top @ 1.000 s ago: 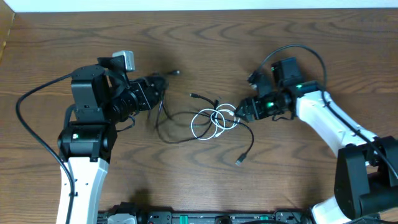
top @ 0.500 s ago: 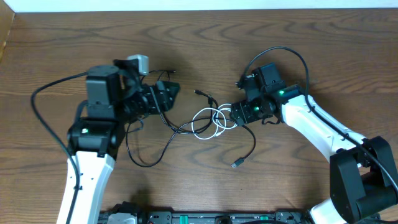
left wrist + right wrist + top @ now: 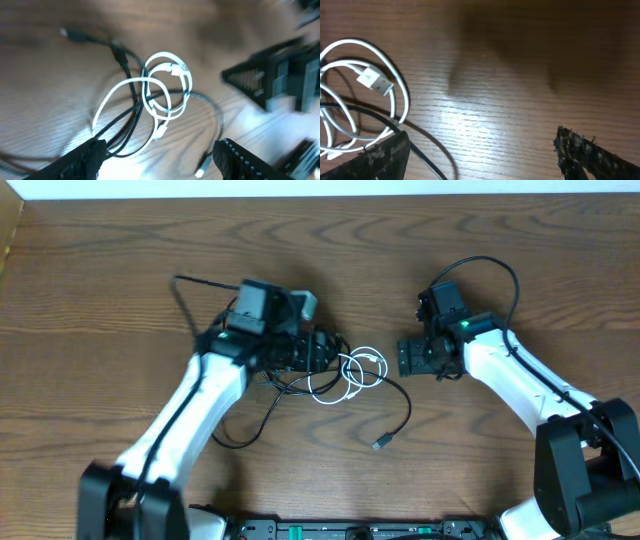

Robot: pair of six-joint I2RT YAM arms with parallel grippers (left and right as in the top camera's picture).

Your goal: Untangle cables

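Overhead, the left gripper point(image 3: 322, 350) sat at the edge of the tangle. The right gripper point(image 3: 403, 358) hung just off the other side, not touching it. In the left wrist view the jaws stood wide apart and held nothing. The white cable point(image 3: 172, 70), coiled in loops, lay straight ahead of the fingers point(image 3: 85, 160), with the black cables point(image 3: 119, 50) threaded through it. The right jaws were also spread and empty, with the coil ahead to their left. These cords looked light, limp and springy. A pinch on a free plug end point(image 3: 381, 444), or on 1 bare strand, would likely pull cleanly.
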